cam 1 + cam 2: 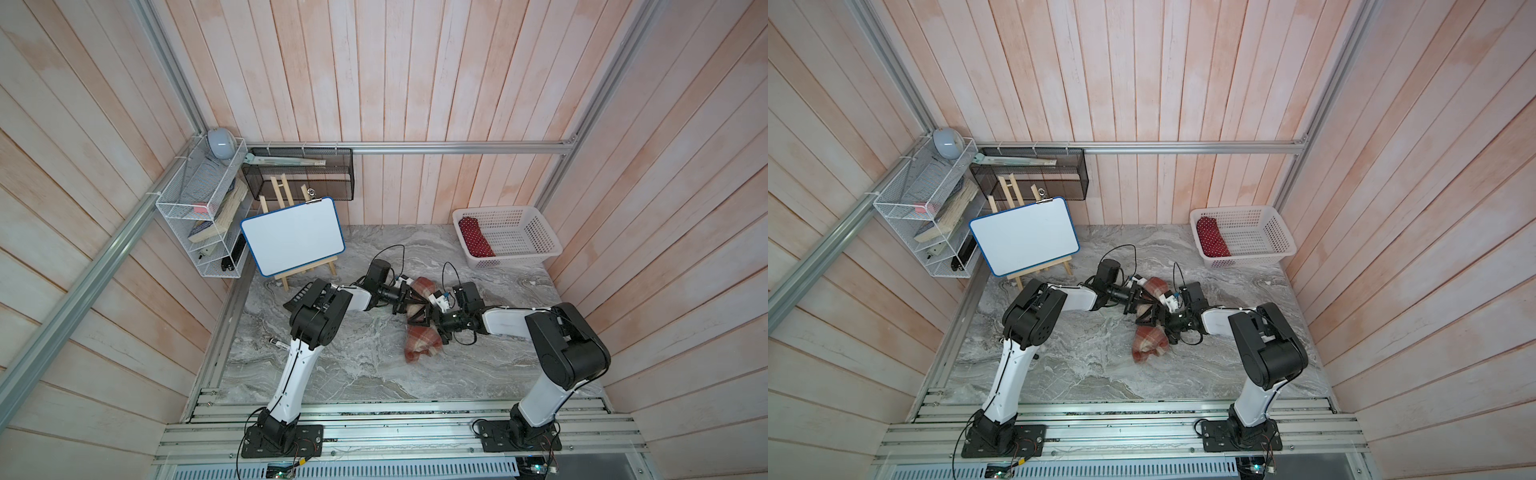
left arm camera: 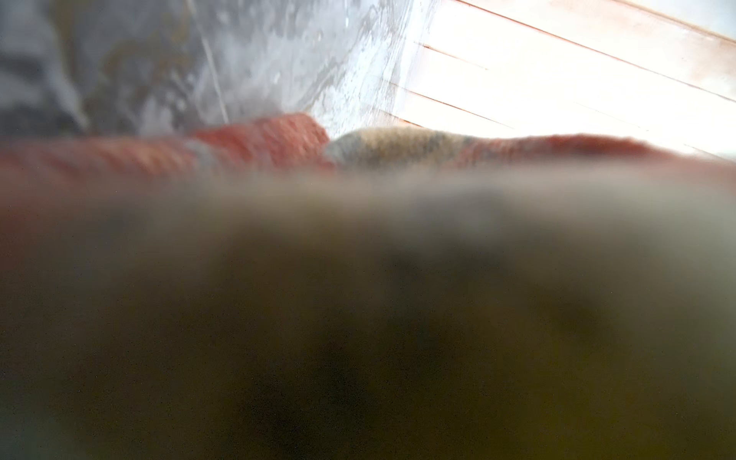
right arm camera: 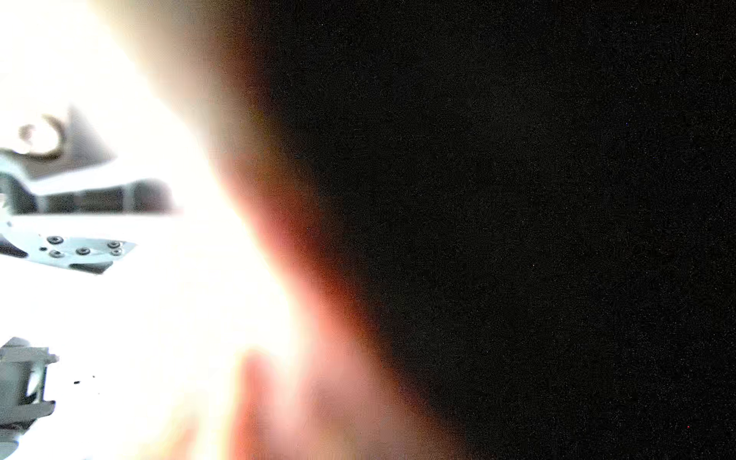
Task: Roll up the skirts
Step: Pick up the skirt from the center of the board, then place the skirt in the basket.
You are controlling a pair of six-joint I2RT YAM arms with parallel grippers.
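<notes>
Item 1, skirt (image 1: 422,343): thick, soft plaid wool, part-rolled mid-table (image 1: 353,353), likely light and springy, best pinched at the roll's ends; left gripper (image 1: 409,296) against it, jaws unreadable; right gripper (image 1: 420,318) straddling its middle, spread wide.

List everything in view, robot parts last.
plaid skirt: one, rust-red, cream and tan, bunched mid-table at both hands
dotted cloth: one, dark red, in the basket
basket: one, white, table's far right corner
whiteboard: one, white with blue rim, on the easel
easel: one, pale wood, far left
wire shelf: one, white, left wall
mesh tray: one, black, back wall
table: one, grey marble
left hand: black, at the skirt, grip hidden
right hand: black, beside the left hand
</notes>
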